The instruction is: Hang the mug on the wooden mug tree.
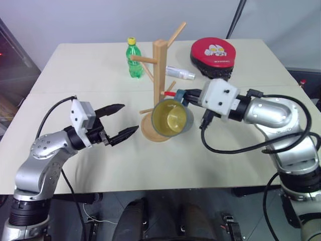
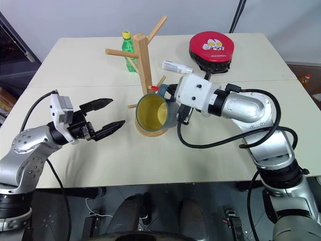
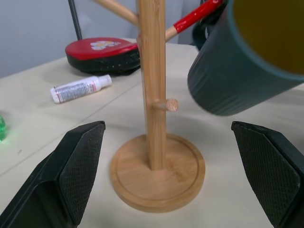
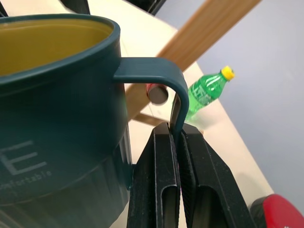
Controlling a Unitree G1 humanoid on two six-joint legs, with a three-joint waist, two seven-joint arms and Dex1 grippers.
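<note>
On the left, the left end effector (image 1: 120, 121) hovers over bare desk (image 1: 60, 75), fingers spread, holding nothing. Right of it stands the wooden mug tree (image 1: 159, 75), upright near mid-desk. The mug (image 1: 173, 119) hangs in the air just in front of its base, tipped partway over, long axis slanting, yellow mouth facing the robot. The right end effector (image 4: 176, 142), fingers pressed together, pinches the handle beside the red-tipped peg (image 4: 156, 93).

One mug (image 1: 172, 118), one mug tree (image 1: 161, 75), one green bottle (image 1: 133, 59), one white bottle (image 1: 180, 73), one red case (image 1: 214, 53).
</note>
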